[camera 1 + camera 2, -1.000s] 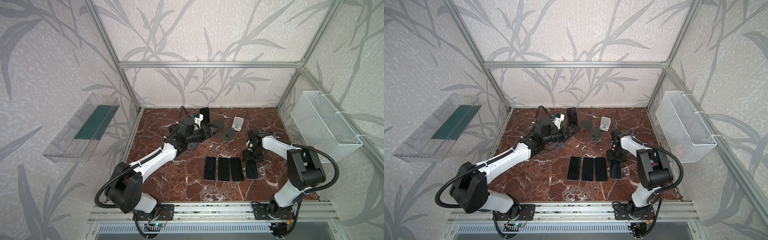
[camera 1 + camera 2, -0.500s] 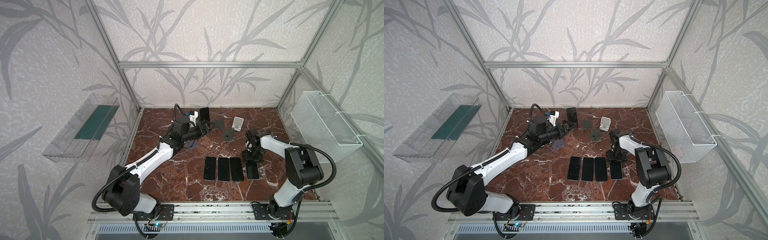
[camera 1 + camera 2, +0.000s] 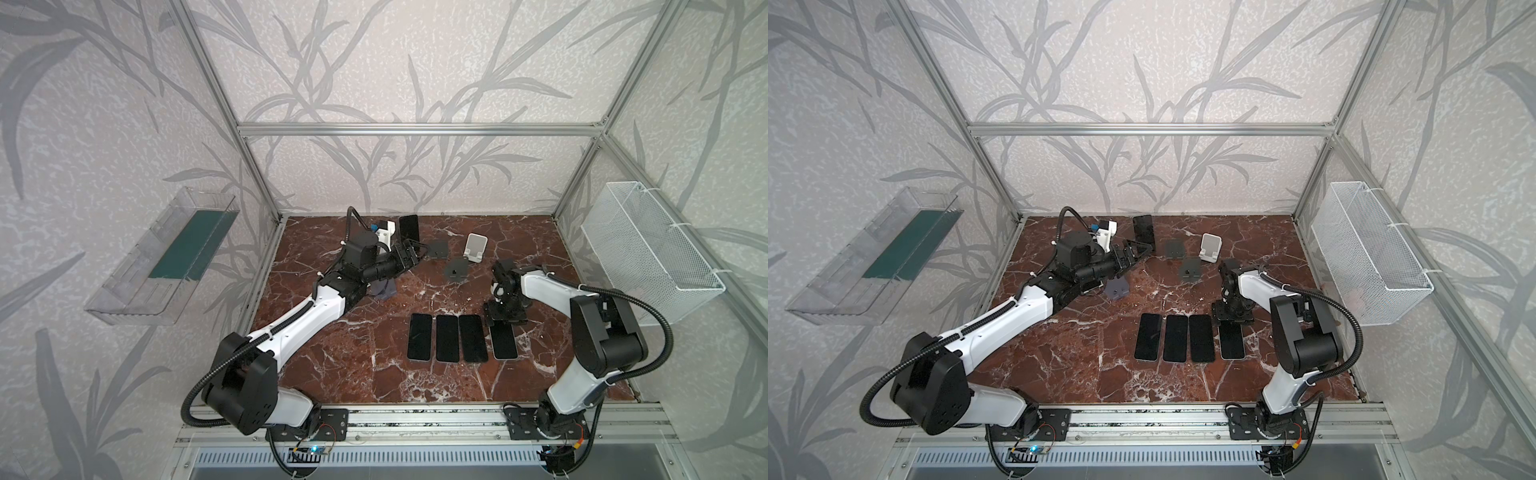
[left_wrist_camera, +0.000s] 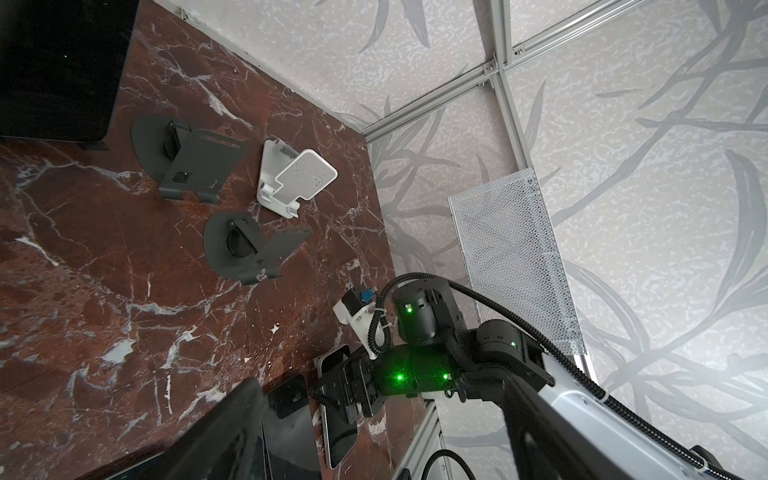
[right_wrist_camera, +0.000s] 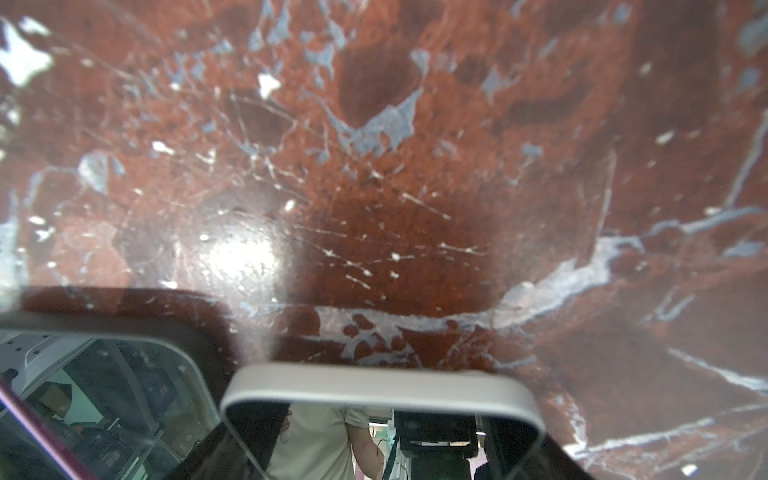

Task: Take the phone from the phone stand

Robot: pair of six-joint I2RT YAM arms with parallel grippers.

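Note:
A black phone (image 3: 409,227) (image 3: 1143,232) stands upright on its phone stand at the back of the marble floor. Of the stand only a dark lip (image 4: 93,145) shows under the phone (image 4: 58,70) in the left wrist view. My left gripper (image 3: 412,253) (image 3: 1139,250) is open and empty, well above and in front of the phone's lower edge and not around it. My right gripper (image 3: 505,319) (image 3: 1232,318) points down, open, with its fingers on either side of the top end of a silver-edged phone (image 3: 503,341) (image 5: 382,380) lying flat.
Three black phones (image 3: 447,337) lie in a row left of the silver-edged one. Two dark empty stands (image 3: 438,249) (image 3: 456,271), a white stand (image 3: 476,248) and a small grey stand (image 3: 384,289) sit mid-floor. A wire basket (image 3: 648,253) hangs on the right wall and a clear tray (image 3: 166,253) on the left.
My left arm has swung a little left and toward the back, uncovering more of the small grey stand. My right gripper has stayed over the silver-edged phone with its jaws spreading.

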